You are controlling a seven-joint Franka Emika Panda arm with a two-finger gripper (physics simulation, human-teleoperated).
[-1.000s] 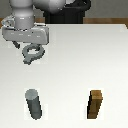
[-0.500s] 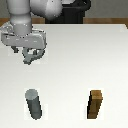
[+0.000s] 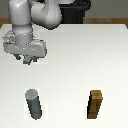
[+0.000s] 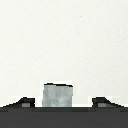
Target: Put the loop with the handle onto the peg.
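My gripper (image 3: 27,58) hangs above the table at the exterior view's left, behind the peg. In the wrist view it (image 4: 64,103) is open around a light grey piece, the handle of the loop (image 4: 57,95), which sits between the two fingertips (image 4: 26,103). The ring part of the loop is hidden by the hand in both views. The peg (image 3: 34,103), an upright dark grey cylinder, stands on the table nearer the front, a little to the exterior view's right of the gripper and well below it.
A brown wooden square-sided block (image 3: 95,105) stands upright at the front, to the exterior view's right of the peg. The white table (image 3: 80,60) spreads around both. The arm's grey links (image 3: 35,15) rise behind the gripper.
The gripper has come down over the loop and a little nearer the front. Peg and block have not moved.
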